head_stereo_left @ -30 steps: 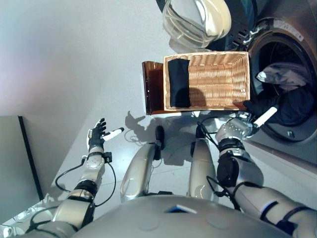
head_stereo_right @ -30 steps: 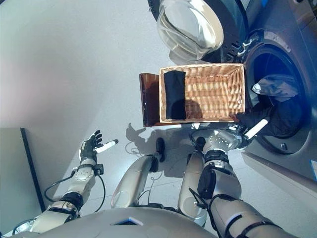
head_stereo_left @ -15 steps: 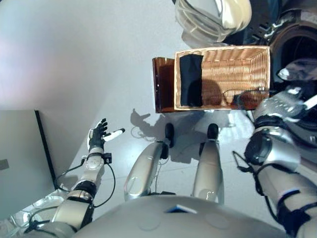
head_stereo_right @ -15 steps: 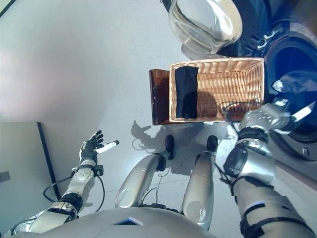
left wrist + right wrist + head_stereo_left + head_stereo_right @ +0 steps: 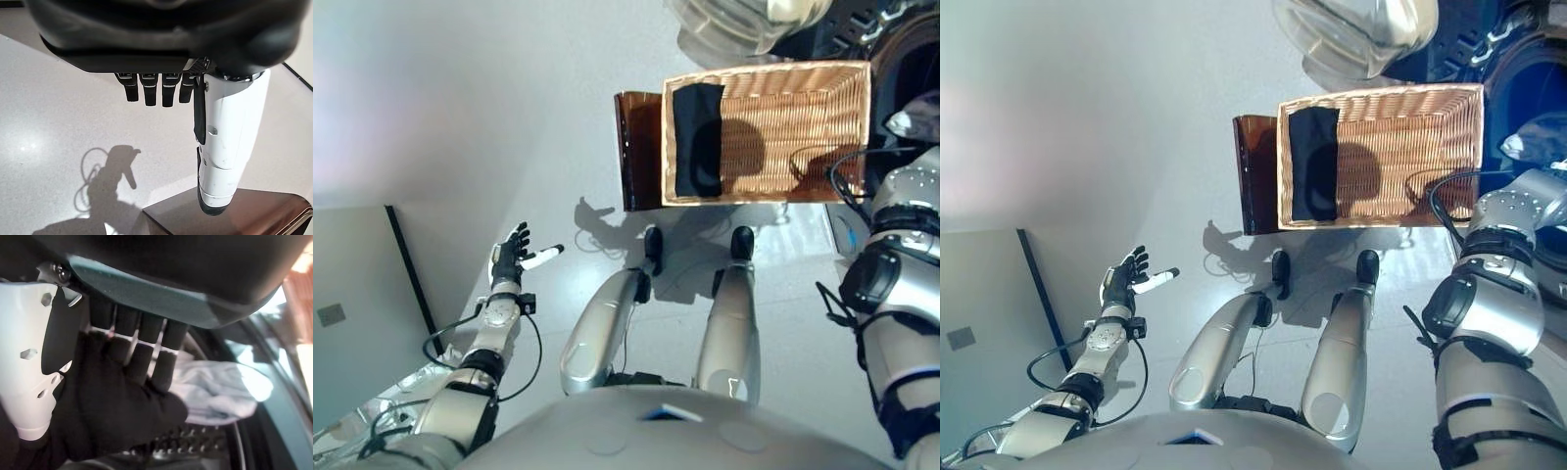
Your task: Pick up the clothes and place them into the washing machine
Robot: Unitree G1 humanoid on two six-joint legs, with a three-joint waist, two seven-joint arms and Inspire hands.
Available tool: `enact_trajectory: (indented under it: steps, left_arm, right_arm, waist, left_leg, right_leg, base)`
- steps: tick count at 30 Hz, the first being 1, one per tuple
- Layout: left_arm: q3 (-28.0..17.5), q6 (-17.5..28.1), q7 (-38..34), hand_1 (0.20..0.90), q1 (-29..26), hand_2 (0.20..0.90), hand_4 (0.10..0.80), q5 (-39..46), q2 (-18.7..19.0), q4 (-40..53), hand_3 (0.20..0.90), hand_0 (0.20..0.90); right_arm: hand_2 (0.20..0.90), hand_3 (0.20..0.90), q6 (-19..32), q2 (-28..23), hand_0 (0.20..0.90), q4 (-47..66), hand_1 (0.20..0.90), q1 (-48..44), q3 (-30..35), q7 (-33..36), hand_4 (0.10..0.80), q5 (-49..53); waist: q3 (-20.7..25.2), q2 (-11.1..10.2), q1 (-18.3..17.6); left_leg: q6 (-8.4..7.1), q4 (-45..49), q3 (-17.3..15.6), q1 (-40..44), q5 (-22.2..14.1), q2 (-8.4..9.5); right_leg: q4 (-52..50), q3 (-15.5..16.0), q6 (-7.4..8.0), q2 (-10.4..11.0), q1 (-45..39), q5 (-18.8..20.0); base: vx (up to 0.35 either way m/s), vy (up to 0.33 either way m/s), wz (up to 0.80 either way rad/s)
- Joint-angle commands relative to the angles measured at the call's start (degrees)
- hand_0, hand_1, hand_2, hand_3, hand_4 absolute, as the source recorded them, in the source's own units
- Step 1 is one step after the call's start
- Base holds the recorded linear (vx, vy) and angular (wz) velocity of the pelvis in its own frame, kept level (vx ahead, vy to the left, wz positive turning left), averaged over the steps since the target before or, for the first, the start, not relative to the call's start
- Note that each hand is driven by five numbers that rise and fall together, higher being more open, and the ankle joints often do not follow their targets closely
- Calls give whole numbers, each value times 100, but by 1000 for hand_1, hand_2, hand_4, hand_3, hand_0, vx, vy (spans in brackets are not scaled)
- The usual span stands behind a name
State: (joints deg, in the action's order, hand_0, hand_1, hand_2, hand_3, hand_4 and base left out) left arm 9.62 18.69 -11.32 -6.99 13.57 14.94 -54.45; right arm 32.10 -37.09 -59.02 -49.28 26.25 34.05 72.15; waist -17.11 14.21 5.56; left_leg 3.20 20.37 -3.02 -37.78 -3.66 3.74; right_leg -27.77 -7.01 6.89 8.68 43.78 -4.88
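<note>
While the right hand (image 5: pixel 122 357) is gripping with fingers curled closed a black garment (image 5: pixel 112 416) inside the drum (image 5: pixel 210 440), beside a white cloth (image 5: pixel 215 387), the left hand (image 5: pixel 507 264) is hanging spread and empty over grey floor (image 5: pixel 460 117). Another black cloth (image 5: pixel 697 137) is lying in the basket (image 5: pixel 783 127) on its brown stand (image 5: pixel 639 147).
</note>
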Motion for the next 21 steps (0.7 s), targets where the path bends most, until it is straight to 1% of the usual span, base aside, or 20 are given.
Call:
enact_trajectory:
  steps: [1, 5, 12, 18, 20, 21]
  left_arm:
    - [-334, 255, -215, 900, 36, 900, 800, 234, 646, -250, 900, 900]
    - [-354, 241, -163, 900, 11, 900, 800, 273, 611, -347, 900, 900]
    - [-401, 208, -119, 900, 6, 900, 800, 316, 662, -392, 900, 900]
    - [-401, 176, -80, 900, 5, 900, 800, 319, 680, -436, 900, 900]
    - [-385, 155, -68, 900, -37, 900, 800, 275, 663, -463, 900, 900]
    - [-383, 146, -67, 900, -30, 900, 800, 268, 666, -459, 900, 900]
  right_arm:
    - [900, 900, 848, -1882, 900, 1116, 900, -767, -1319, -903, 800, -1556]
    - [900, 900, 781, -1659, 900, 909, 900, -573, -1244, -1190, 800, -1246]
    - [900, 900, 634, -1399, 900, 767, 900, -417, -1192, -1401, 800, -1054]
    - [900, 900, 386, -1107, 900, 286, 900, -290, -1207, -1601, 800, -829]
    - [900, 900, 177, -740, 900, 38, 900, -104, -1292, -1726, 800, -786]
    - [900, 900, 136, -655, 900, 25, 900, -86, -1314, -1746, 800, -794]
  waist:
    - [945, -243, -81]
    - [967, -326, -87]
    - [909, -409, -104]
    - [837, -515, -89]
    - [795, -583, -83]
    - [790, -610, -79]
  left_leg:
    - [-570, 102, 162, -66, -123, -130]
    - [-561, 133, 172, -73, -145, -144]
    - [-551, 152, 183, -51, -148, -143]
    - [-534, 143, 204, 16, -139, -132]
    - [-526, 116, 203, 84, -129, -140]
    - [-523, 108, 207, 118, -131, -138]
  right_leg:
    - [357, 336, -291, -422, -200, 197]
    - [348, 351, -302, -441, -187, 207]
    - [358, 373, -299, -421, -225, 236]
    - [410, 397, -288, -389, -312, 290]
    - [467, 423, -279, -379, -422, 316]
    - [489, 426, -279, -383, -458, 325]
  base:
    - [0, 0, 0]
    - [0, 0, 0]
    - [-2, 1, 1]
    - [-6, 5, 3]
    - [3, 18, 7]
    - [0, 0, 0]
